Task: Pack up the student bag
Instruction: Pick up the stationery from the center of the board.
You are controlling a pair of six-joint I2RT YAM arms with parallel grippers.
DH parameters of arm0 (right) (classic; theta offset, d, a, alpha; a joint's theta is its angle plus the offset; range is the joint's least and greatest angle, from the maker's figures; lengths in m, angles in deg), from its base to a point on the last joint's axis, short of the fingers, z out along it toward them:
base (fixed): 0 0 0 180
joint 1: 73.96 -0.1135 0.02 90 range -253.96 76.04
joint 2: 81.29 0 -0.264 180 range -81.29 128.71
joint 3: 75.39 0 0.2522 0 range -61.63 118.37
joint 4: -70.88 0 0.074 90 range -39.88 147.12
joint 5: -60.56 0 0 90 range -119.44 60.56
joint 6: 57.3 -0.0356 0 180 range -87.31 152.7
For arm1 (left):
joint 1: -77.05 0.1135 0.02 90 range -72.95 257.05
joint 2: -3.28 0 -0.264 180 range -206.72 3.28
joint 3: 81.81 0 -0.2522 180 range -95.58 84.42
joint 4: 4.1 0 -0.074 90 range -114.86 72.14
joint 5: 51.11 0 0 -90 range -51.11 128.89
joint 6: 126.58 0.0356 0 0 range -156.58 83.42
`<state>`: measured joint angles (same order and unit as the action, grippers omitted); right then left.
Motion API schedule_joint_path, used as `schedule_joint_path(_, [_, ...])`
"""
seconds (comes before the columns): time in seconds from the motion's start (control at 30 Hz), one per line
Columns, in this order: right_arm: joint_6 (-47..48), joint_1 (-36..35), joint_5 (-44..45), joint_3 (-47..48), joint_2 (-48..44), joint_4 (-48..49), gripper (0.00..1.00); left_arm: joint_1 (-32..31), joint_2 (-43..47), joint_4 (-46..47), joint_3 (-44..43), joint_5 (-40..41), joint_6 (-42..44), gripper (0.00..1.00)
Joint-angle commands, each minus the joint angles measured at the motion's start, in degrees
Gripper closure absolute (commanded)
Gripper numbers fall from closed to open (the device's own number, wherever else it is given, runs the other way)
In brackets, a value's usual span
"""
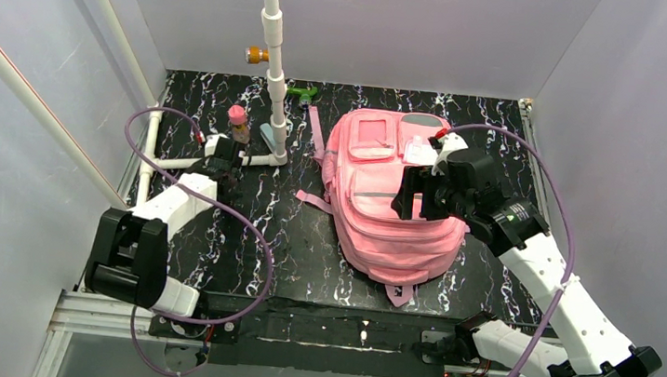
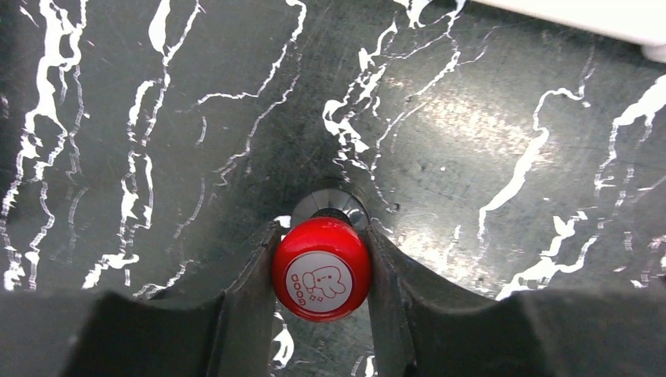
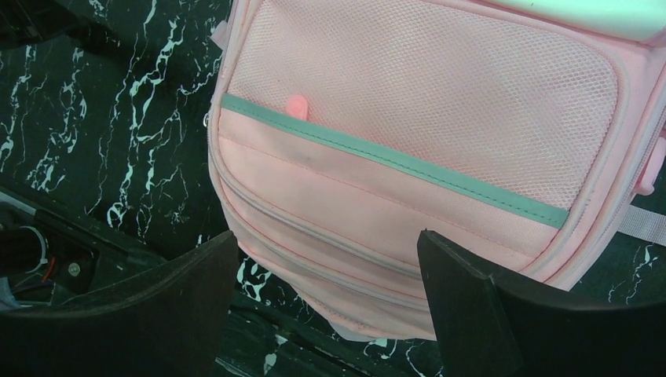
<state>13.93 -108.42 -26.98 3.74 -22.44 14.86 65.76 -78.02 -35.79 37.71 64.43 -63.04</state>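
Left pincer [image 2: 322, 229] pinching red-capped bottle [image 2: 322, 271] on black marbled desk [image 2: 471, 118]; lift straight, avoid tipping. Right pincer [image 3: 326, 236] spread over pink fabric student bag [image 3: 408, 102].

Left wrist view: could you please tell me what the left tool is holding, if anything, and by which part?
The left tool pinches a small bottle by the sides of its red cap.

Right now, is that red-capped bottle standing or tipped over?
Upright: the red-capped bottle stands on the table, cap facing straight up in the left claw.
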Motion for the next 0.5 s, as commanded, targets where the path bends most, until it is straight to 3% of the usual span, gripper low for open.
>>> schedule_joint_path(0.0, [0.7, 0.2, -1.5, -0.6, -0.5, 1.7, 0.09, 0.4, 3.4, 0.9, -0.9, -3.7, 1.8, 0.83])
schedule_joint_path(0.1, [2.4, 0.2, -1.9, -0.8, -0.3, 1.5, 0.09, 0.4, 7.2, 0.7, -1.5, -11.1, 4.0, 1.0])
schedule_joint_path(0.2, [4.3, 0.2, -6.5, -0.7, -0.1, 2.2, 0.09, 0.4, 11.0, -4.0, -5.0, -20.8, 4.1, 1.0])
schedule_joint_path(0.33, [7.8, 0.2, -20.3, -2.1, -1.2, 8.3, 0.08, 0.2, 16.7, 1.2, -6.9, -48.6, 2.9, 1.0])
schedule_joint_path(0.47, [6.2, 0.2, -38.7, -5.3, -0.7, 19.4, 0.1, -2.7, 15.4, 9.1, -10.7, -73.1, -4.5, 1.0])
